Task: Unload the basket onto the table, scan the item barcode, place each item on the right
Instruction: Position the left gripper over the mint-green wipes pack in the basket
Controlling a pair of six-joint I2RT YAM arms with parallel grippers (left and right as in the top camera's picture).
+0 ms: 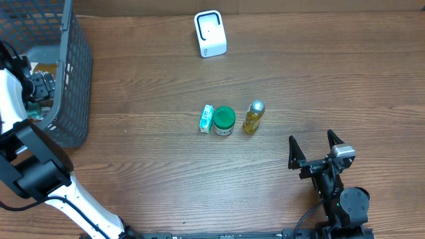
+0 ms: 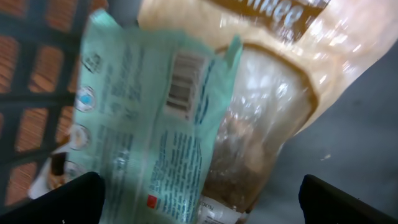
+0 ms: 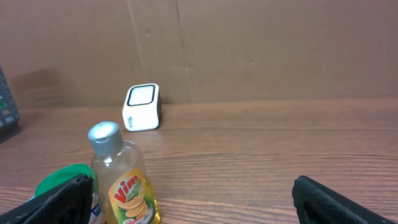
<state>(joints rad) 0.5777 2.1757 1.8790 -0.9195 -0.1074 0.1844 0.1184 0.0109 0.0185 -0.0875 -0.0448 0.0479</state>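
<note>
In the left wrist view a mint-green packet point(image 2: 155, 124) with a barcode point(image 2: 182, 87) lies over a clear and tan bag point(image 2: 273, 93) inside the basket. My left gripper point(image 2: 202, 208) hangs just above them, open, its fingers wide on either side and gripping nothing. From overhead the left gripper point(image 1: 41, 86) is over the grey basket point(image 1: 70, 79) at the left edge. The white scanner point(image 1: 210, 33) stands at the back of the table. My right gripper point(image 1: 311, 141) rests open at the front right, with nothing between its fingers.
A small mint packet point(image 1: 206, 119), a green-lidded jar point(image 1: 224, 121) and a yellow Vim bottle point(image 1: 253, 117) stand in a row mid-table. The right wrist view shows the bottle point(image 3: 124, 180) close on the left and the scanner point(image 3: 142, 107) behind it.
</note>
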